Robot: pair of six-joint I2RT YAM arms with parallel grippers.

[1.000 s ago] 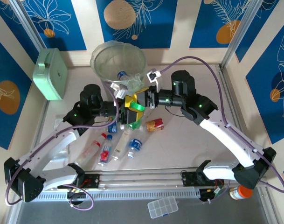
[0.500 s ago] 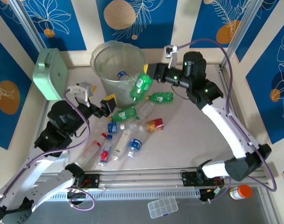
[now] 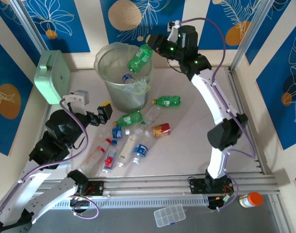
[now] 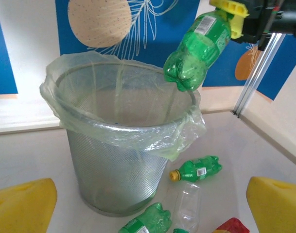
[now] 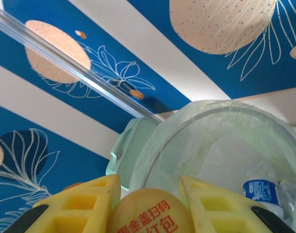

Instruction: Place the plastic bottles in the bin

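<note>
Camera overhead: right gripper (image 3: pixel 151 41), upper centre, clamps green bottle (image 3: pixel 139 57) by its cap, long axis slanting down-left over bin (image 3: pixel 119 94) mouth; left gripper (image 3: pixel 103 112) wide, mid-left. Left wrist: bottle base overhangs rim, upper right. Right wrist: bin lower right.

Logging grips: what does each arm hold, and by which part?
Right fingers clamp the green bottle at its cap end, above the bin. Left fingers hold nothing.
</note>
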